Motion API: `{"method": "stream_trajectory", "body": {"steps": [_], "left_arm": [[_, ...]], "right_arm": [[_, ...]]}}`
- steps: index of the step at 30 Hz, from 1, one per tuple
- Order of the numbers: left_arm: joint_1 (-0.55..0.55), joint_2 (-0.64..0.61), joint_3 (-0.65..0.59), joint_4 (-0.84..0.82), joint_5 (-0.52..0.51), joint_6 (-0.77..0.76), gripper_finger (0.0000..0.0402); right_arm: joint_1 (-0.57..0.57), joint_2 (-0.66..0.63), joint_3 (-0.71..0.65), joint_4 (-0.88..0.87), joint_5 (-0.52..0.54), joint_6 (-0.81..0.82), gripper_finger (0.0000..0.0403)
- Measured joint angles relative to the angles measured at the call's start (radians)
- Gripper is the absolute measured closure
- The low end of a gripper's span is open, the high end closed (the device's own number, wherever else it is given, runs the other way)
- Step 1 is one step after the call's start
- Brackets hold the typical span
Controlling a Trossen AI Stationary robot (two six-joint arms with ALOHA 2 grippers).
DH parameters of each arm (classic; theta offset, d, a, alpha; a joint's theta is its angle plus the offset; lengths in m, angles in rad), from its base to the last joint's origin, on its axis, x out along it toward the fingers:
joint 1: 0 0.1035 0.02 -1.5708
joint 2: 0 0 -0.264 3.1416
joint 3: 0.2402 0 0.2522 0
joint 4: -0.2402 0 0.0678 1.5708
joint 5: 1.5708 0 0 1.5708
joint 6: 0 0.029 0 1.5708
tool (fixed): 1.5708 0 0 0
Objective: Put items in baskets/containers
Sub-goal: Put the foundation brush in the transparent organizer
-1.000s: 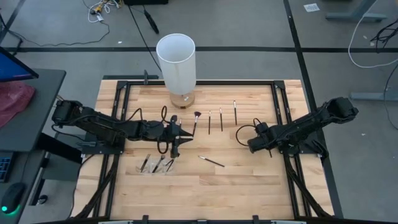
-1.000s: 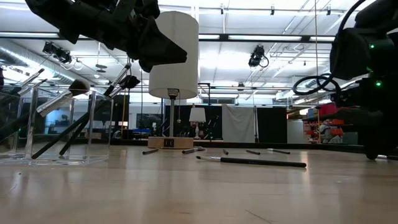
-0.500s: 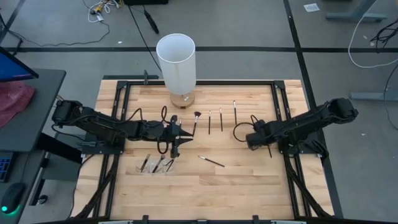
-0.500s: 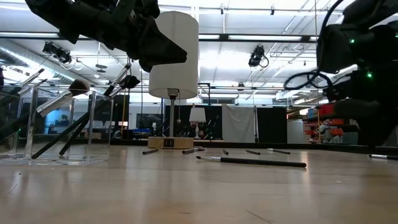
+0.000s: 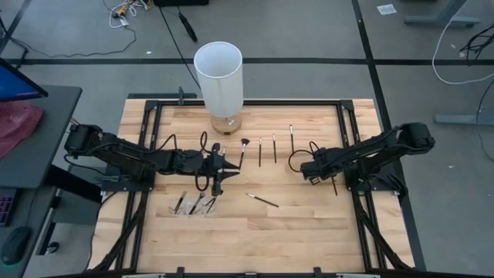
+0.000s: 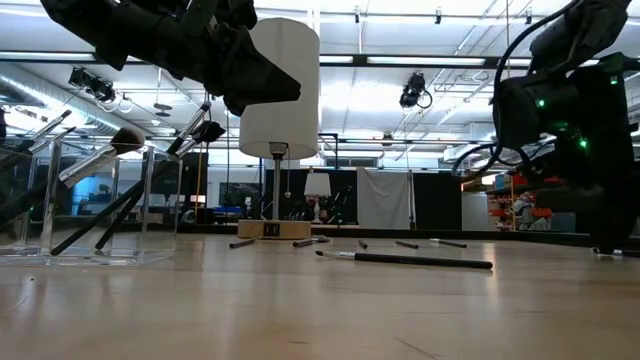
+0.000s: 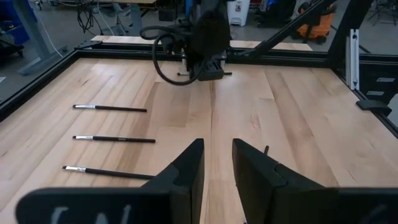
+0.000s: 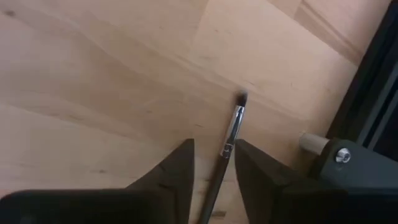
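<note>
— Wooden table (image 5: pixel 309 224) first, pale planks in a black frame. What lies nearest the front edge?

— A clear container (image 5: pixel 193 205) at front left, with several brushes (image 5: pixel 197 203) leaning inside it; the low view shows them propped against its see-through walls (image 6: pixel 100 200). To the right of it, near the middle, a single brush (image 5: pixel 262 201) lies flat on the wood.

— And the arms?

— The left gripper (image 5: pixel 217 182) sits just behind the container, pointing nearly level across the table. Its wrist view shows the two fingers (image 7: pixel 186 171) a narrow gap apart, with nothing between them. The right gripper (image 5: pixel 306 171) is at mid-table on the right side, low over the boards. Its fingers (image 8: pixel 176 168) are also slightly parted, and a silver-ferruled brush (image 8: pixel 231 134) lies on the wood in line with the gap; whether the pads touch it, I cannot tell.

— Farther back?

— A row of four brushes (image 5: pixel 273 147) lies side by side between the two grippers, apart from each other, the leftmost being a fan-tipped brush (image 5: pixel 242 151). Behind them stands a tall white cylinder (image 5: pixel 219 77) at the table's rear edge.
</note>
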Motion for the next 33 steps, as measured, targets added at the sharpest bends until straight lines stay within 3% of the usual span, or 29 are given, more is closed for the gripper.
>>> {"method": "stream_trajectory", "body": {"steps": [7, 11, 26, 33], "left_arm": [[-0.001, 0.0, 0.0, -0.001, 0.0, 0.0, 0.0317], [-0.001, 0.0, 0.0, -0.004, 0.0, 0.0, 0.0317], [-0.014, 0.0, 0.0, -0.03, 0.002, 0.016, 0.0317], [-0.019, 0.0, 0.0, -0.03, 0.004, 0.017, 0.0317]], "right_arm": [[0.0, 0.031, 0.004, -0.006, 0.017, 0.023, 0.0193], [0.0, 0.025, -0.006, 0.0, -0.01, 0.019, 0.0175], [-0.001, -0.187, -0.135, 0.149, -0.081, 0.022, 0.0275], [-0.001, -0.242, -0.155, 0.169, -0.083, 0.033, 0.0293]]}}
